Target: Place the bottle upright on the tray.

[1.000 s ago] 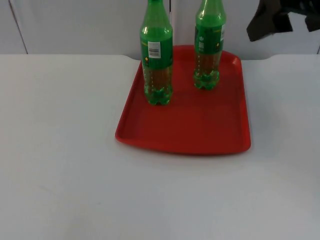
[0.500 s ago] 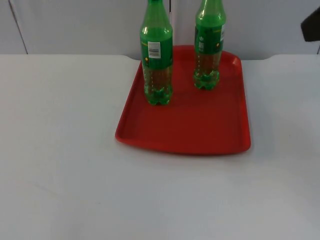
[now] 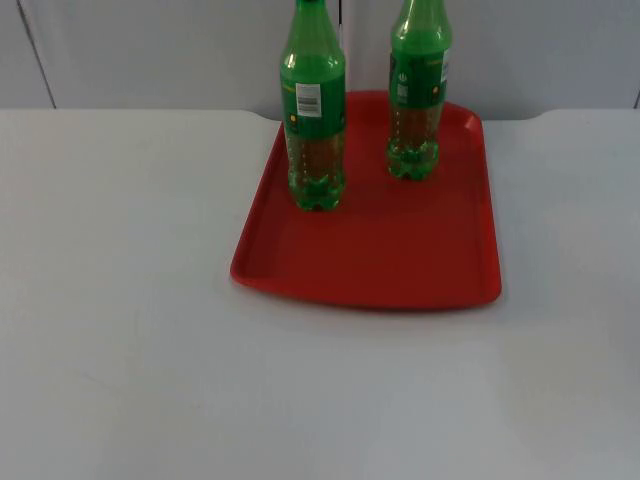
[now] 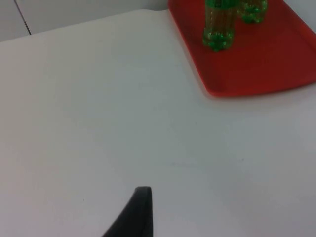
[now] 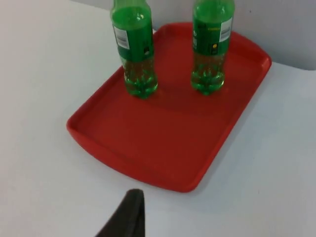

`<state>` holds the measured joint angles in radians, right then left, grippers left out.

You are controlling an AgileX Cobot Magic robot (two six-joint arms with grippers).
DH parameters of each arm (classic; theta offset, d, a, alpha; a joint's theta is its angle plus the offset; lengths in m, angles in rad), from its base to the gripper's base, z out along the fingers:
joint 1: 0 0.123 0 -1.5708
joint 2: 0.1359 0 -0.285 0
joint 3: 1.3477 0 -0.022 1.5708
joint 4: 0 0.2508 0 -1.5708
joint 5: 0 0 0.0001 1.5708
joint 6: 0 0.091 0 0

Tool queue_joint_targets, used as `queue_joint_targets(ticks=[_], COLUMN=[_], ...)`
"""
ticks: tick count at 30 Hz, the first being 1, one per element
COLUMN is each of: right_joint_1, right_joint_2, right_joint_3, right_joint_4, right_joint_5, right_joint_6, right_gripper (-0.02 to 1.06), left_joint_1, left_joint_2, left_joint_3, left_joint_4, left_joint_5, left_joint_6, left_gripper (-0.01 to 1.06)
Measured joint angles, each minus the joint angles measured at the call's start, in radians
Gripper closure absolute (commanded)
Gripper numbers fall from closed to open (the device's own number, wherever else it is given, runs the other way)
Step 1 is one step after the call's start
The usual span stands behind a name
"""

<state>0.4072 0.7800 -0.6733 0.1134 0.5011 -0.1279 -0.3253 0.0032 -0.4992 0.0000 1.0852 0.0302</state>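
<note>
Top view: two green bottles (image 3: 316,110) stand upright on the red tray (image 3: 380,255), toward twelve o'clock. Whether the left gripper (image 4: 136,217) and right gripper (image 5: 127,217), both above the white table (image 3: 120,300), are released or clenched cannot be told.

The top view looks down and forward over the white table (image 3: 120,330) toward the grey wall. Both wrist views look obliquely from nearer the surface (the right one closest), sharing the red tray (image 3: 380,260) (image 4: 276,69) (image 5: 168,143).
</note>
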Motion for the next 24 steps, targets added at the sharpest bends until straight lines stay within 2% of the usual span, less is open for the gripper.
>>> queue_joint_targets(ticks=[9, 24], right_joint_1=[0.0, 0.0], right_joint_2=[-0.256, -0.58], right_joint_3=[0.096, 0.11], right_joint_4=[-0.002, -0.054], right_joint_5=[0.081, 0.279], right_joint_6=[-0.006, -0.004], right_gripper=[-0.01, -0.01], left_joint_1=[0.0, 0.0], left_joint_2=[0.0, 0.0], left_joint_3=[0.0, 0.0], left_joint_4=[0.0, 0.0], left_joint_5=[0.0, 0.0], left_joint_6=[0.0, 0.0], left_gripper=[0.0, 0.0])
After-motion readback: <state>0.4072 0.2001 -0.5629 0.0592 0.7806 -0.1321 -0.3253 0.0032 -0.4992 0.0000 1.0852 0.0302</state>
